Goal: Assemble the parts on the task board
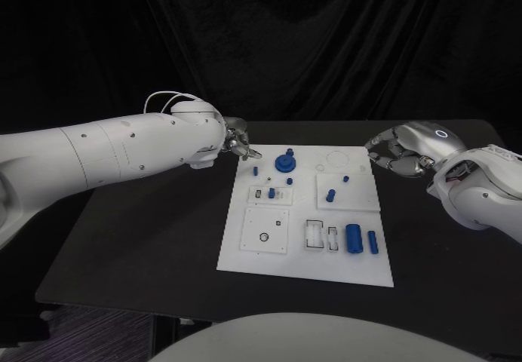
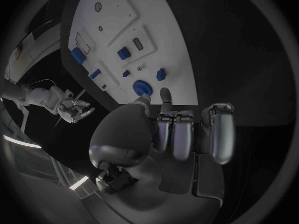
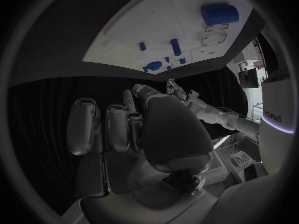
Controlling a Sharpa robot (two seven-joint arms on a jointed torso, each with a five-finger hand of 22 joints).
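The white task board (image 1: 305, 249) lies in the middle of the black table. On it are a round blue piece with a knob (image 1: 286, 164), several small blue pegs such as one (image 1: 330, 196), a thick blue cylinder (image 1: 354, 237) and a slim one (image 1: 372, 241). My left hand (image 1: 237, 143) hovers at the board's far left corner, fingers loosely apart and holding nothing; in the left wrist view its fingertips (image 2: 165, 94) reach close to the round piece (image 2: 142, 88). My right hand (image 1: 400, 154) hangs off the far right corner, loosely curled, holding nothing.
Raised white plates (image 1: 266, 230) with slots and holes sit on the board. Bare black table runs along the board's left side and near edge. A dark curtain closes off the back.
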